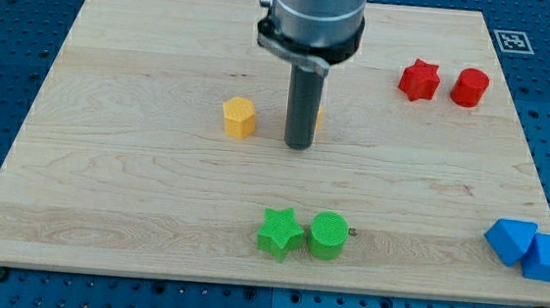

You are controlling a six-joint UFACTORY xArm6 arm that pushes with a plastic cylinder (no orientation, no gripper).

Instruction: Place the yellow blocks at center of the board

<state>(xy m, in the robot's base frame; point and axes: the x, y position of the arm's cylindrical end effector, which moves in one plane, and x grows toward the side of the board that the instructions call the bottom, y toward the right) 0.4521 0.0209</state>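
Observation:
A yellow hexagonal block [240, 117] sits on the wooden board [106, 180], a little left of the middle. My tip [298, 146] stands to its right, a short gap away. A second yellow block [316, 121] shows only as a thin sliver behind the rod's right side; its shape is hidden. The rod hangs from the arm's grey body at the view's top.
A red star block [418, 80] and a red cylinder [469, 87] sit at the upper right. A green star block [280, 232] and a green cylinder [328, 236] sit at the bottom middle. Two blue blocks [531, 248] lie at the board's lower right edge.

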